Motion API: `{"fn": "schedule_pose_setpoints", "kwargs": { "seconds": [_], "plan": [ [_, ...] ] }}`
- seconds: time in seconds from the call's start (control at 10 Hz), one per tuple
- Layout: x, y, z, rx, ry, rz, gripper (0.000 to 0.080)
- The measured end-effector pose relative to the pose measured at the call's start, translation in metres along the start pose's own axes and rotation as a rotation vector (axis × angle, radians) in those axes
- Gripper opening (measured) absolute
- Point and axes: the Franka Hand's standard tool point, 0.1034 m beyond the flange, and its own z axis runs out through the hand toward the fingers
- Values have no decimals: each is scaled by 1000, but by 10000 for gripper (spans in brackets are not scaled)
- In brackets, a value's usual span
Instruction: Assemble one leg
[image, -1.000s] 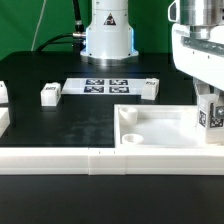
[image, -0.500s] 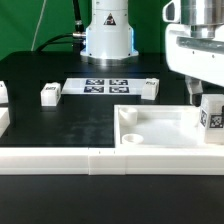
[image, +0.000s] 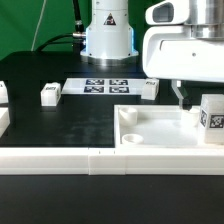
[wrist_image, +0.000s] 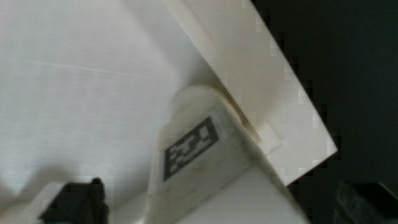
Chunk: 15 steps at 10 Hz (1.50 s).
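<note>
A leg (image: 211, 118), a small white block with a black-and-white tag, stands in the right corner of the large white tray-like piece (image: 160, 137). My gripper (image: 186, 97) is around this leg, open and empty. In the wrist view the leg's tag (wrist_image: 192, 148) lies below the gripper (wrist_image: 221, 203), whose dark fingertips (wrist_image: 75, 200) stand wide apart. Other legs lie on the black table: one (image: 50, 93) at the exterior view's left, one (image: 150, 88) beside the marker board, one (image: 2, 93) at the left edge.
The marker board (image: 105, 86) lies at the back middle in front of the arm's base (image: 107, 40). A long white wall (image: 90, 160) runs along the table's front edge, with a white piece (image: 4, 122) at its left end.
My gripper has let go of the leg in the tray's right corner. The leg stays standing where it was.
</note>
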Motion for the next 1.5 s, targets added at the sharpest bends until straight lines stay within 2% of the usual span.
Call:
{"fn": "schedule_pose_setpoints", "kwargs": {
  "seconds": [0.2,0.6,0.7,0.8,0.9,1.0,1.3,1.5],
  "plan": [
    [0,-4,-2,-16,13,-234,649],
    [3,-1,-2,-38,15,-626,649],
    [3,-1,-2,-38,15,-614,533],
    [3,-1,-2,-38,15,-614,533],
    [3,-1,-2,-37,15,-606,351],
    [3,-1,-2,-37,15,-576,291],
    [3,-1,-2,-35,17,-439,291],
    [4,2,-1,-9,29,-223,291]
  ]
}}
